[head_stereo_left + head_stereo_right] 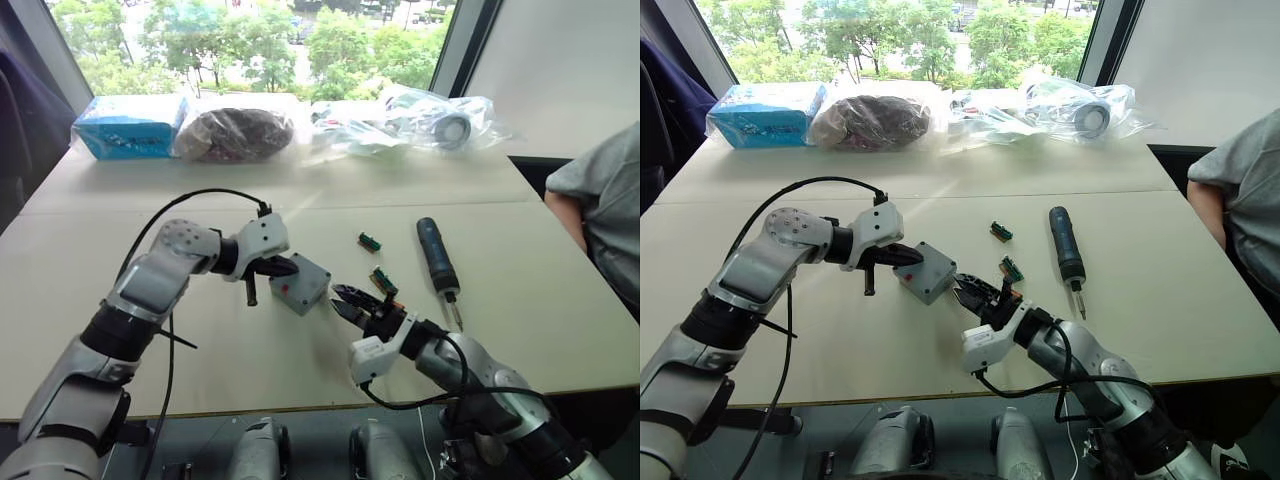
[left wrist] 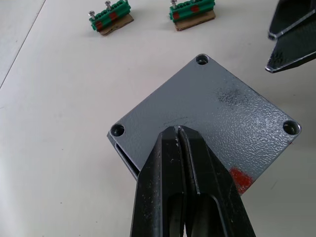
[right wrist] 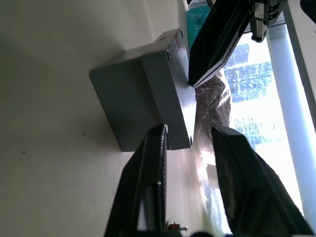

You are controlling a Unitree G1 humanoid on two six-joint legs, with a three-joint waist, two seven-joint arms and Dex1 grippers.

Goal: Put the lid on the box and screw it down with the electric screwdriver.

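Note:
The grey lid [image 2: 212,113] lies on top of the box [image 1: 300,285], corner holes showing, with a red mark [image 2: 240,178] at one edge. My left gripper [image 1: 290,266] is shut, and its tips [image 2: 177,129] rest on the lid's top face. My right gripper [image 1: 345,300] is open just to the right of the box, and in the right wrist view the gripper [image 3: 189,129] points at the lid's edge [image 3: 175,94] without touching it. The electric screwdriver [image 1: 438,258] lies flat on the table further right, its bit towards me.
Two small green parts [image 1: 369,241] [image 1: 383,281] lie between the box and the screwdriver. At the back stand a blue packet [image 1: 130,125], a dark bagged bundle [image 1: 235,132] and clear plastic bags [image 1: 420,125]. A person's sleeve [image 1: 605,200] is at the right edge.

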